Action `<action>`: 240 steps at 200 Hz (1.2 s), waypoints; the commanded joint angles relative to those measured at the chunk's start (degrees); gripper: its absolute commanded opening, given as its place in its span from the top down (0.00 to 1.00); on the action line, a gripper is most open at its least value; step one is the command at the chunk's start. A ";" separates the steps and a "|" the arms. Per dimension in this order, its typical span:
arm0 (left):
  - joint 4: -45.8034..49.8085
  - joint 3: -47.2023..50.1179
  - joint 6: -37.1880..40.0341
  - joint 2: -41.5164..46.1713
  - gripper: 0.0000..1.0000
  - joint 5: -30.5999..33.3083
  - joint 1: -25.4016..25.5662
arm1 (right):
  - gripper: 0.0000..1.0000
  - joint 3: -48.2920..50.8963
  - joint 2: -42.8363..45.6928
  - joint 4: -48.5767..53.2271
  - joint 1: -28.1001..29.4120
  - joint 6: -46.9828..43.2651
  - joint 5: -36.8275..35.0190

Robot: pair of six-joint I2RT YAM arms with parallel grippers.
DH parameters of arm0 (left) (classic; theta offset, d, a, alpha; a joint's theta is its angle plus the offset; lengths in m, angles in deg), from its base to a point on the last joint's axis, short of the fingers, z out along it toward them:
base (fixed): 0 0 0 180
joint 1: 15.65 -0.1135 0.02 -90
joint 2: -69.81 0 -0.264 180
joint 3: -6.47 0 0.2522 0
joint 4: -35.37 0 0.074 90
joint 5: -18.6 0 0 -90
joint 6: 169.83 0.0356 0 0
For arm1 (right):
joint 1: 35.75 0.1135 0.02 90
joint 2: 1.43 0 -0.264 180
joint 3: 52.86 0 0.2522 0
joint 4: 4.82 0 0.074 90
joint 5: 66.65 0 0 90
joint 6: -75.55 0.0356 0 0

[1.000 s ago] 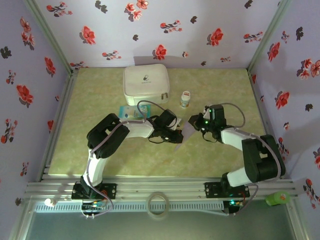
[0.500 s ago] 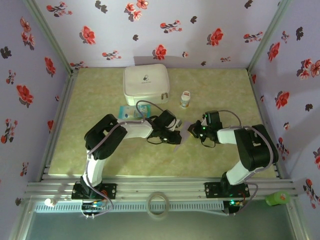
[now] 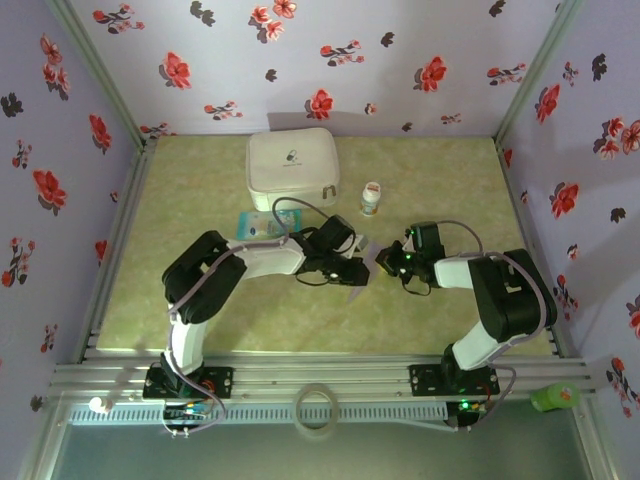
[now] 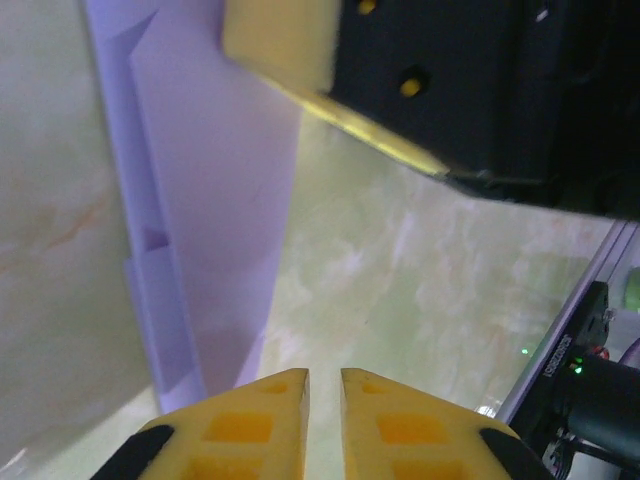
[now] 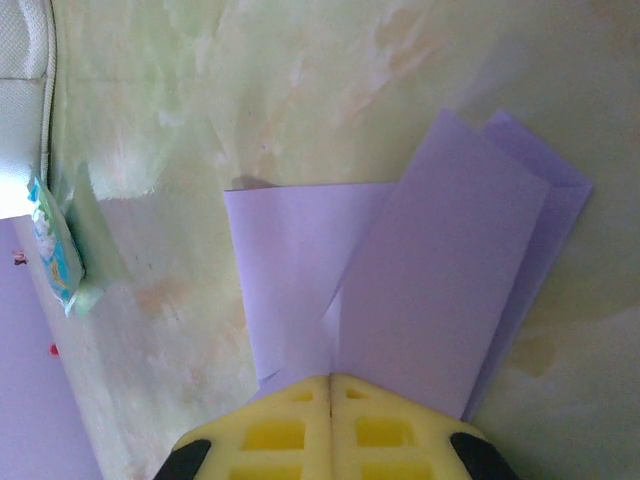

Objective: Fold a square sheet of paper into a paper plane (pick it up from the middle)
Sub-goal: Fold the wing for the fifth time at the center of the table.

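top external shows the folded lavender paper (image 3: pixel 364 278) lying on the table (image 3: pixel 222 339) between the left gripper (image 3: pixel 352 274) and the right gripper (image 3: pixel 384 262), well apart from the white case (image 3: pixel 292 160). left wrist: its fingers (image 4: pixel 250 425) are nearly together, a thin bare slit between, paper just beside them. right wrist: its fingers (image 5: pixel 390 425) are pressed tight at the paper's near edge; whether they pinch it i cannot tell.

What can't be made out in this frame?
Right wrist: whether the right gripper pinches the paper or only presses it; the gripper itself covers the contact.
Left wrist: the paper's far end, cut off by the top edge and the right gripper's finger.
Top external: the fold shape, too small, under the left gripper and right gripper.
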 commanded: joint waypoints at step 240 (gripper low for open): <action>2.69 17.79 0.92 8.48 0.83 1.73 0.34 | 0.98 1.67 -4.11 3.66 -0.46 -2.04 -4.25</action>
